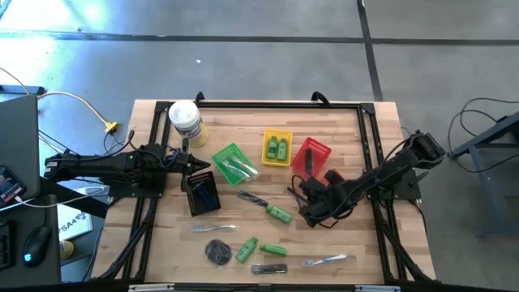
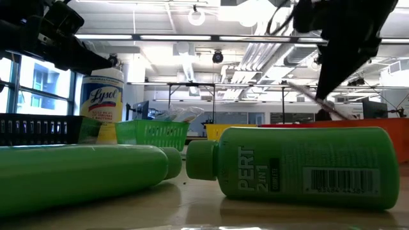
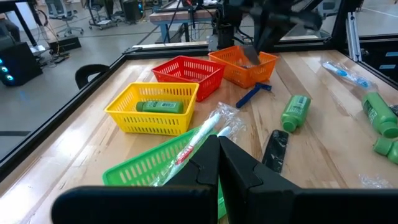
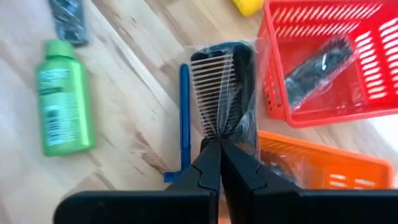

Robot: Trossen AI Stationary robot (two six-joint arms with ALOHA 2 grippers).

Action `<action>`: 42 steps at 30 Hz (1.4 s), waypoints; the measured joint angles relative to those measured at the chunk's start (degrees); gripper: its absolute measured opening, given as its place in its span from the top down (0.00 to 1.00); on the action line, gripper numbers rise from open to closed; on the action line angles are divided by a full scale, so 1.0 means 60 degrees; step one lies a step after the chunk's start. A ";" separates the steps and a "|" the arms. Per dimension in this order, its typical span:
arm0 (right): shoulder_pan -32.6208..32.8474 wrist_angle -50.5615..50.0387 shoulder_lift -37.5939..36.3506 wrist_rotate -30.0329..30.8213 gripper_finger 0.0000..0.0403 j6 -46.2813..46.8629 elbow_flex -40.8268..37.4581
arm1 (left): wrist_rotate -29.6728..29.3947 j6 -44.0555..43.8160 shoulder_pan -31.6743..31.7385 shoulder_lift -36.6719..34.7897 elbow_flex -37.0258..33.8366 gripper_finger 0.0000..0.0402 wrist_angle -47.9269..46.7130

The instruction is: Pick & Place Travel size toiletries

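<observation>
Clear-wrapped toothed blk comb (image 4: 222, 87) pinched by right gripper (image 4: 220, 163).

Open-plan robotics lab, exposed ceiling ducts (image 2: 255, 48), strip lights, workbenches, concrete floor (image 1: 243, 32)

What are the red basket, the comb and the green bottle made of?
Red basket: looks like hard plastic, with a slotted mesh wall and a slight shine.
Comb: probably black plastic with thin, even teeth, inside a clear crinkly wrapper that glints.
Green bottle: likely smooth plastic, the same bright green as its cap, with a printed label.
</observation>
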 joint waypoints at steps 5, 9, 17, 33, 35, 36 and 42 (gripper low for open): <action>0.0122 -0.0401 -0.0019 0.0306 0.99 -0.0278 0.0526 | 0.0000 -0.0002 0.0001 0.0000 0.0000 1.00 0.0004; 0.0267 -0.0596 -0.0025 0.0499 0.99 -0.0583 0.1033 | 0.0000 -0.0002 0.0002 0.0000 0.0000 1.00 0.0004; 0.1197 -0.0531 -0.1034 0.1668 0.99 -0.1306 0.1362 | 0.0009 -0.0024 0.0002 0.0000 0.0000 1.00 -0.0003; 0.2692 0.1157 -0.4846 0.1926 0.99 -0.4221 0.1370 | 0.0219 -0.0060 -0.0001 0.0000 0.0000 1.00 0.0182; 0.2692 0.1102 -0.5112 0.1833 0.99 -0.4291 0.1370 | 0.0219 -0.0057 0.0000 0.0000 0.0000 1.00 0.0182; 0.2692 0.1096 -0.5216 0.1842 0.99 -0.4385 0.1370 | 0.0219 -0.0057 -0.0001 0.0000 0.0000 1.00 0.0182; 0.2688 0.1085 -0.5418 0.1840 0.99 -0.4647 0.1370 | 0.0219 -0.0050 0.0002 0.0000 0.0000 1.00 0.0164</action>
